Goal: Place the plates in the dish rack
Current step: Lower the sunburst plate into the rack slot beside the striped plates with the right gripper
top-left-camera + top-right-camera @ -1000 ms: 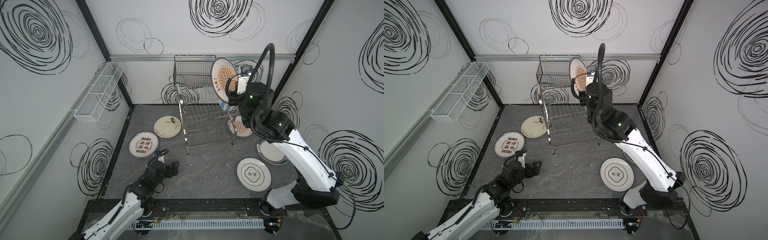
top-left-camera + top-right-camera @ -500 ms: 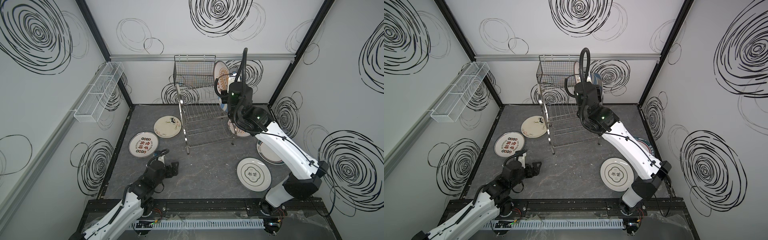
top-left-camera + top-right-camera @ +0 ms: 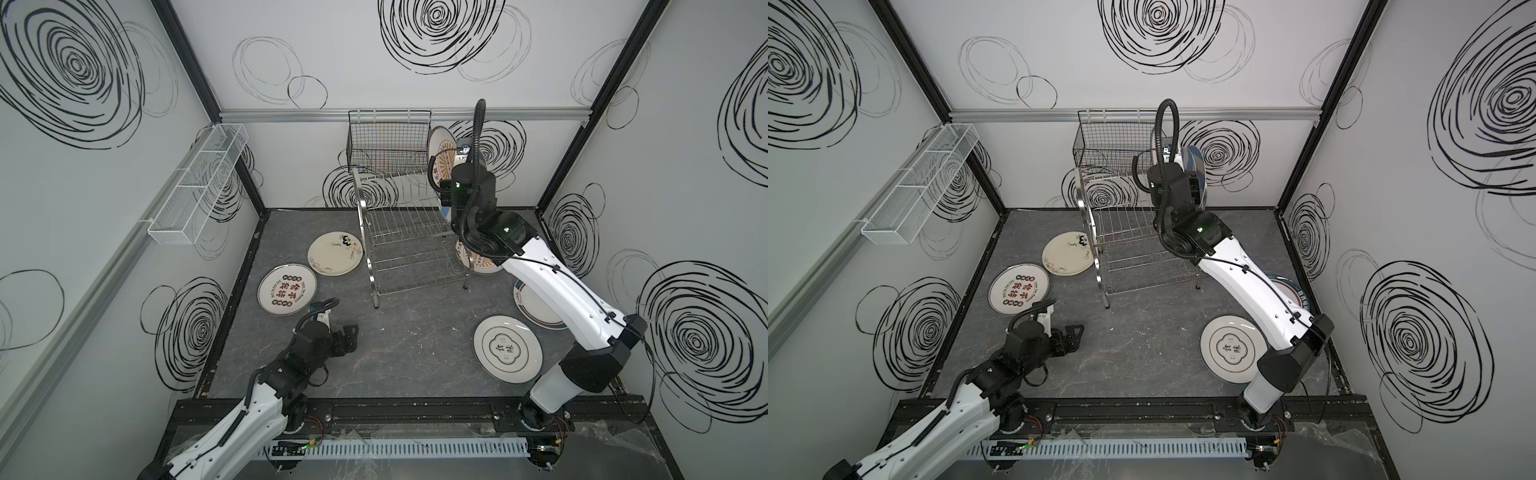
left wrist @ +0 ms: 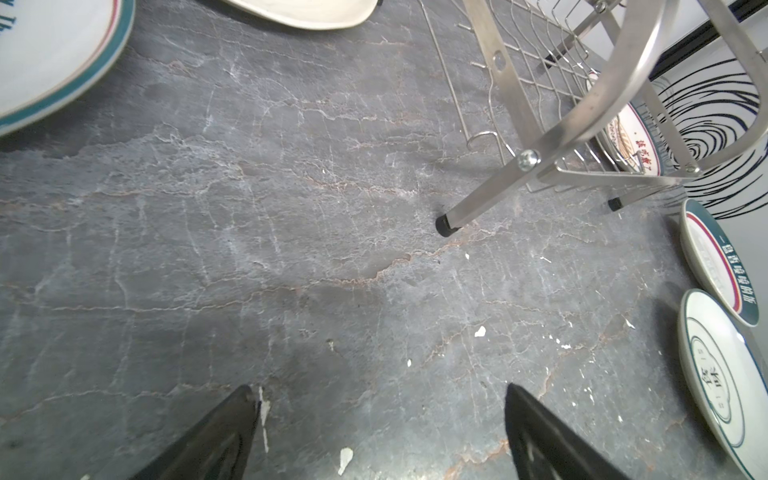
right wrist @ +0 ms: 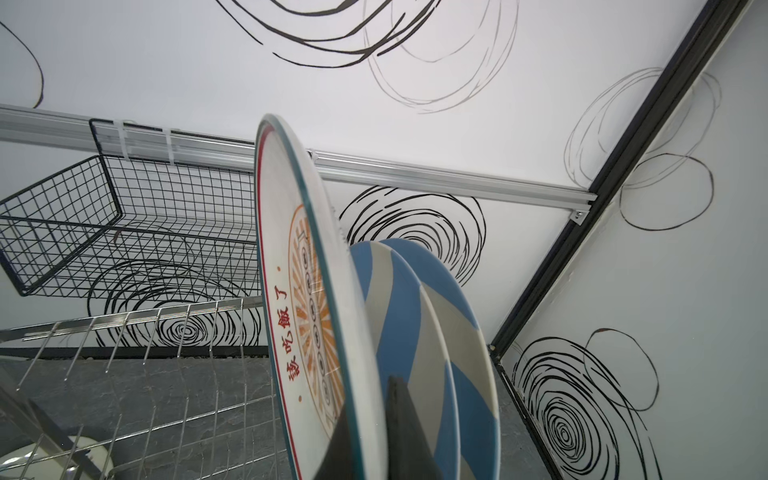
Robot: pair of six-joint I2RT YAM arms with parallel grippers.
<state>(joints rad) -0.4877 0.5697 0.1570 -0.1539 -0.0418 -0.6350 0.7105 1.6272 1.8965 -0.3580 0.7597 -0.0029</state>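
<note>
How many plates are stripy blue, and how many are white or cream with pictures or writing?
Blue-and-white striped plates: 2
White or cream plates with writing or pictures: 6, counting the orange sunburst plate in the right gripper
Total: 8 plates

1. This is a robotics lab test cell, not a real kitchen: white panel walls (image 3: 332, 41) scrawled with black spirals box in a small workspace.
2. Black frame posts (image 3: 186, 62) stand in the corners, and an aluminium rail (image 3: 291, 113) crosses the back wall.
3. A left arm (image 3: 257, 411) and a right arm (image 3: 557, 291), both white and black, are mounted on a black base rail (image 3: 415, 411) beside a slotted cable duct (image 3: 395, 449).
4. The desk (image 3: 415, 332) is a grey marble-look sheet.
5. Kitchenware serves as props: plates (image 3: 508, 348), a steel dish rack (image 3: 411, 245), a black wire basket (image 3: 386, 141) strapped to the aluminium rail, and a white mesh tray (image 3: 199, 183) on a side wall.
</note>
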